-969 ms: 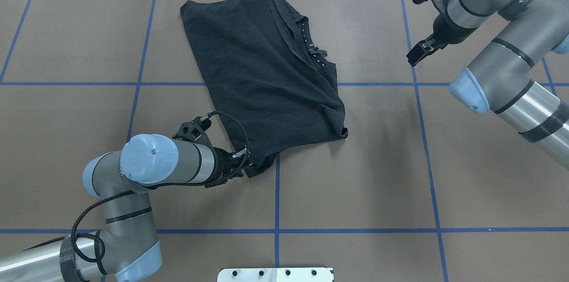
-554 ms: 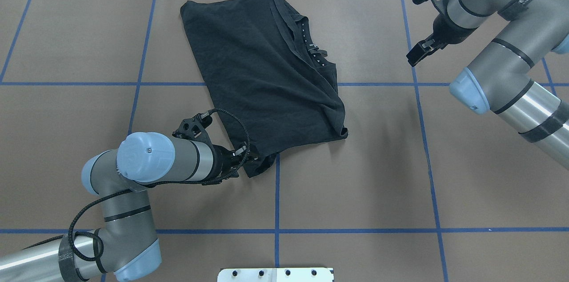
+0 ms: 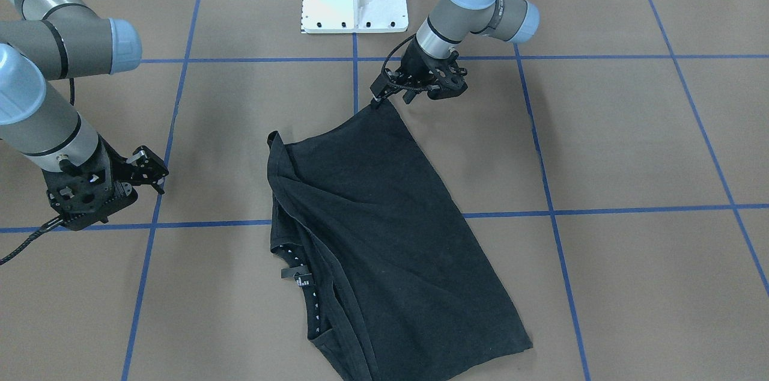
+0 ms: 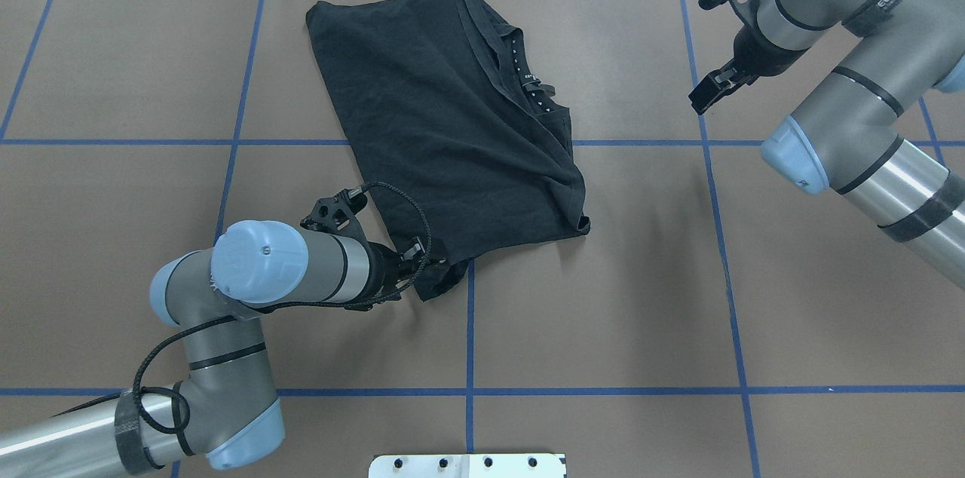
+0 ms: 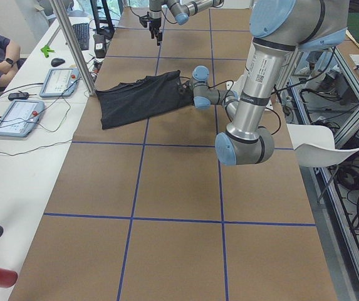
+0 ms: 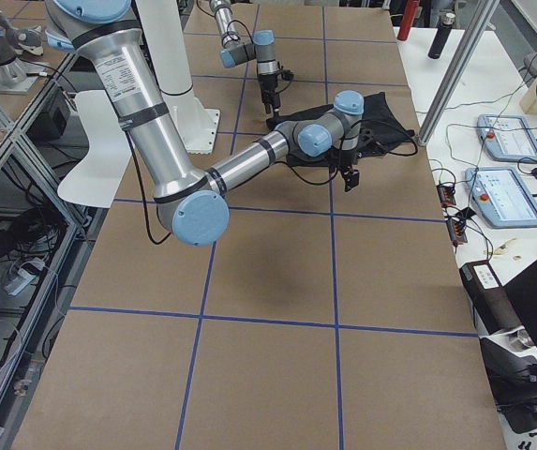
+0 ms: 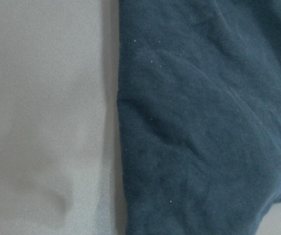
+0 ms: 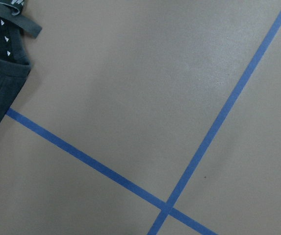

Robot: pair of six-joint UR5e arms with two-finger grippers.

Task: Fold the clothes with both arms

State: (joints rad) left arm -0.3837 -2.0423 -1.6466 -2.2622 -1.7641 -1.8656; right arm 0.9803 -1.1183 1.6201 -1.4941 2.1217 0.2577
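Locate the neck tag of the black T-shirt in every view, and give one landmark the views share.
Front-facing: neck tag, lower left of centre.
Overhead, upper centre.
Exterior left: too small to tell.
Exterior right: hidden or too small to tell.
Left wrist: not in it.
Right wrist, top-left corner.
Shared landmark: the blue tape line beside the collar.

Left arm [image 4: 256,267] bent low over the table, forearm lying nearly level, wrist turned toward table centre, left gripper [image 4: 433,265] down at the surface with its fingertips hidden, so jaw state not readable; same gripper at the upper centre in the front view [image 3: 377,100]. Right arm [image 4: 852,78] reaching in from the far right corner, elbow raised, wrist angled down and inward. Right gripper [image 4: 705,95] hanging above the table, well apart from the left, fingers wide open with nothing between them [image 3: 153,179].
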